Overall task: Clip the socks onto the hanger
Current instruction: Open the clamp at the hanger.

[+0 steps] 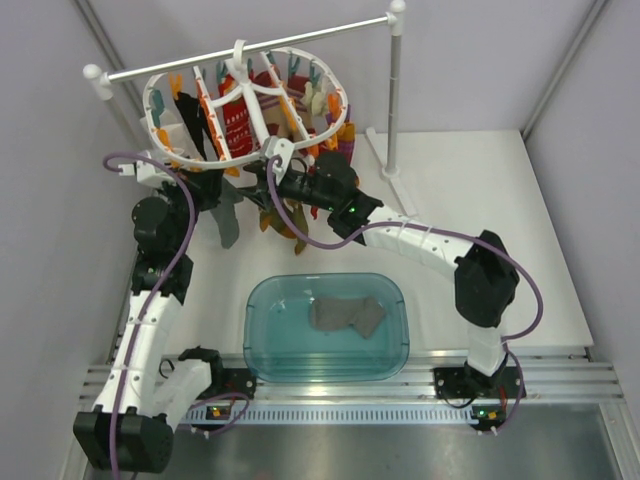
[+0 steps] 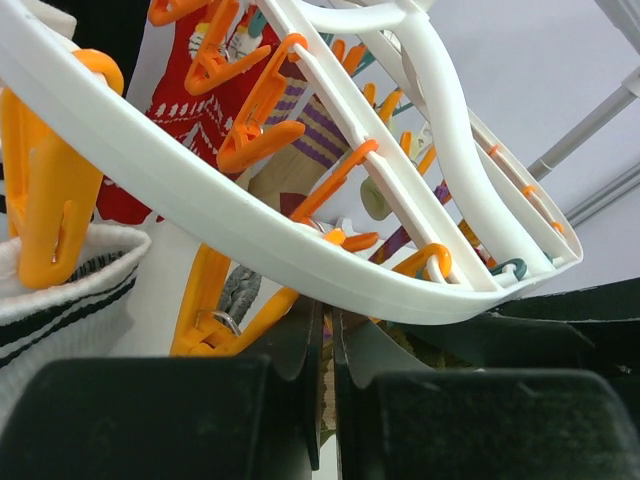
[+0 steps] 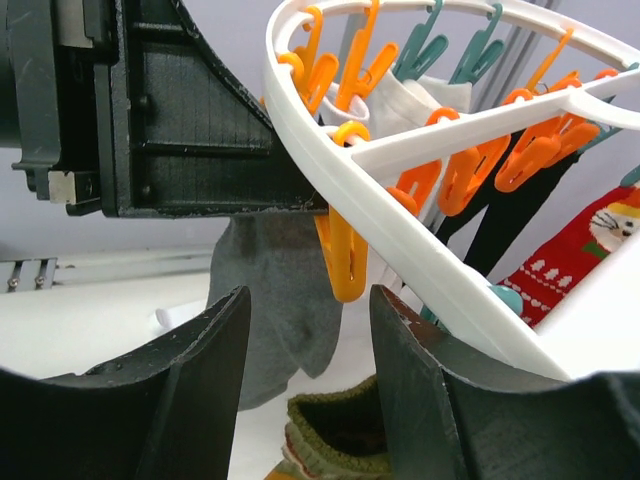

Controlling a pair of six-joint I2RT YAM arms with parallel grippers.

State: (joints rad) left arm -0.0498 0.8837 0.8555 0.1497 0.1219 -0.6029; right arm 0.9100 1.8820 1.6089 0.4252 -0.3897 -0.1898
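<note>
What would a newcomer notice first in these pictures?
The white plastic oval hanger, bristling with orange and teal clips and holding a red patterned sock, hangs from the white rail at the back. Both grippers reach up to its near rim: the left gripper is closed near a plain grey sock dangling below, the right gripper open beside it. A second grey sock lies in the translucent teal tub near the bases.
</note>
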